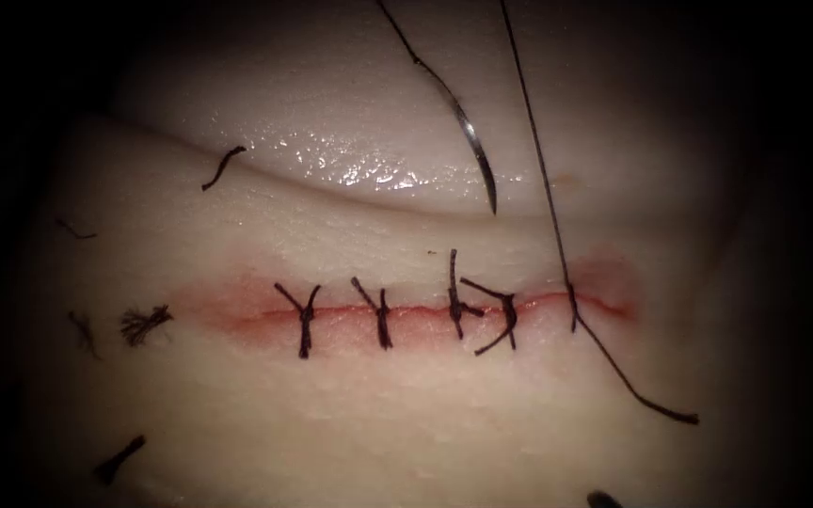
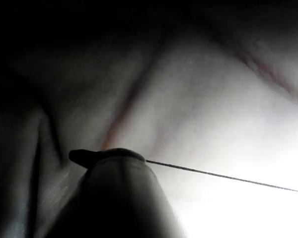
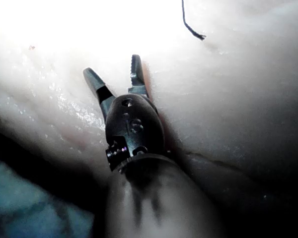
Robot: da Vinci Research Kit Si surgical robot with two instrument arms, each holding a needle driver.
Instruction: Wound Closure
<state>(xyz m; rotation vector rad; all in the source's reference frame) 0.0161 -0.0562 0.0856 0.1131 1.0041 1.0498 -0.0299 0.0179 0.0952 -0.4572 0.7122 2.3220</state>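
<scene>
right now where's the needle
In the endoscope view the needle hangs free above the tissue, off the cut and above its right half, dangling on the thread just left of the taut strand.

Darkness rings the scene on every side, deepest toward nine and three o'clock. One strong light falls from above, glaring hardest around twelve o'clock. Beneath the right arm lies a blue-green cloth (image 3: 20, 198) with darker mottling.

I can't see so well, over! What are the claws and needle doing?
Left tool shut on thread. Right tool open, empty. Needle hangs free above cut, outside tissue.
</scene>
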